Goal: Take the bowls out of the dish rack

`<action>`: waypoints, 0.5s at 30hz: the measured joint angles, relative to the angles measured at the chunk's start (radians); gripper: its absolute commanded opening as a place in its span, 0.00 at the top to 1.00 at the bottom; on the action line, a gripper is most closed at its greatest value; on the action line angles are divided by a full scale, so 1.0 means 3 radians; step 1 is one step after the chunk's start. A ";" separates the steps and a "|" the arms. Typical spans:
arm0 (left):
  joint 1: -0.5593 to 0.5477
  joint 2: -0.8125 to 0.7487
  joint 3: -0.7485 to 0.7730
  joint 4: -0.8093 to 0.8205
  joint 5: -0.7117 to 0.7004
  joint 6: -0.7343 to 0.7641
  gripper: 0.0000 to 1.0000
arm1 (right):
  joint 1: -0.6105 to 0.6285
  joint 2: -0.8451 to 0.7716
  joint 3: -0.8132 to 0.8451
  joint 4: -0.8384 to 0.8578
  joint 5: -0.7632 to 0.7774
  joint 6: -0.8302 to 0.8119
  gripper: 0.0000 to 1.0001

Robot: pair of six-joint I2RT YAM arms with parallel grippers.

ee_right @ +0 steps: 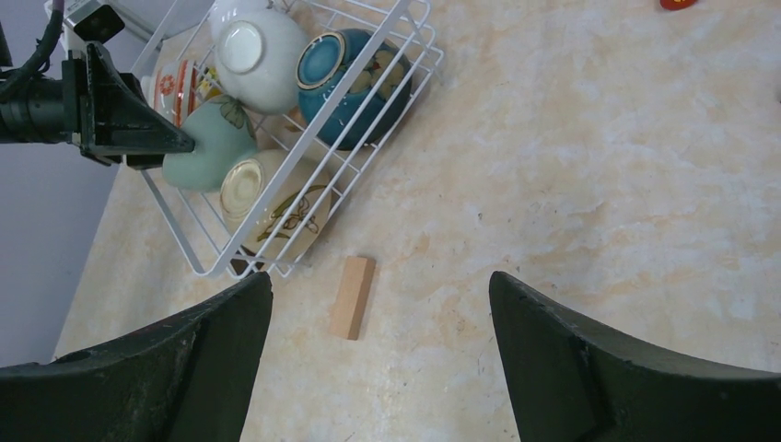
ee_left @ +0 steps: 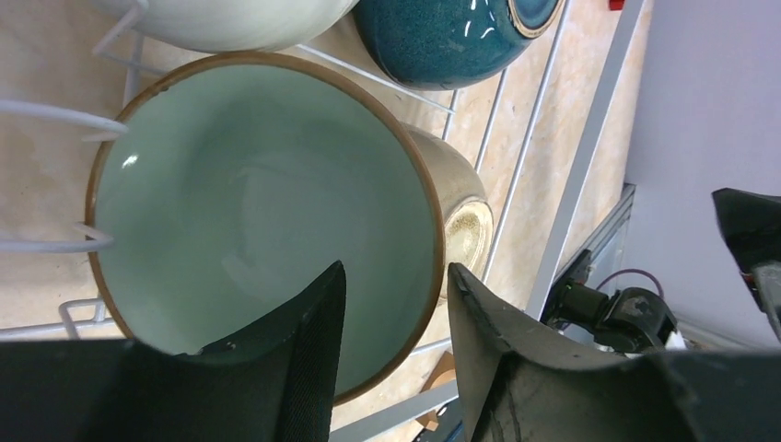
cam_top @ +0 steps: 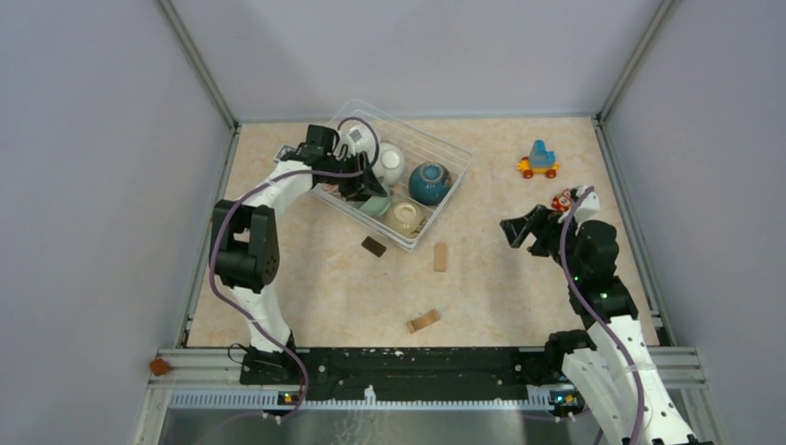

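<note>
By the far-left corner of the counter (cam_top: 500, 278) sat the dish rack (cam_top: 436, 139). The left end effector (ee_left: 396, 268), narrowly parted, straddled the pale green bowl (ee_left: 249, 203) at its rim, half hiding the patterned bowl (ee_right: 170, 85). The right end effector (ee_right: 379, 276) gaped wide, empty.

I see the white wire dish rack (cam_top: 437, 138) angled on the far-left surface. Six bowls lie tipped inside: pale green bowl (ee_left: 249, 203), beige bowl (cam_top: 405, 218), dark teal bowl (cam_top: 430, 183), two white bowls (cam_top: 389, 164), orange-patterned bowl (ee_right: 170, 83).
</note>
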 measured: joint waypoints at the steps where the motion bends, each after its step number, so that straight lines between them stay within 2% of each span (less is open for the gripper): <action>1: -0.0029 0.0000 0.0013 -0.0027 -0.0061 0.0023 0.56 | 0.0000 -0.0003 0.0000 -0.0001 0.0000 -0.0001 0.14; 6: -0.0201 0.0000 0.0107 -0.0145 -0.0383 0.0154 0.90 | 0.0000 -0.0006 0.0000 -0.0019 0.0003 -0.0001 0.14; 8: -0.0248 0.0000 0.0182 -0.0088 -0.0519 0.0242 1.00 | 0.0000 -0.0023 0.0000 -0.0042 0.0005 -0.0001 0.15; 15: -0.0329 -0.0032 0.0248 -0.0174 -0.0752 0.0300 1.00 | 0.0000 -0.0089 0.0000 -0.0055 0.0009 -0.0003 0.15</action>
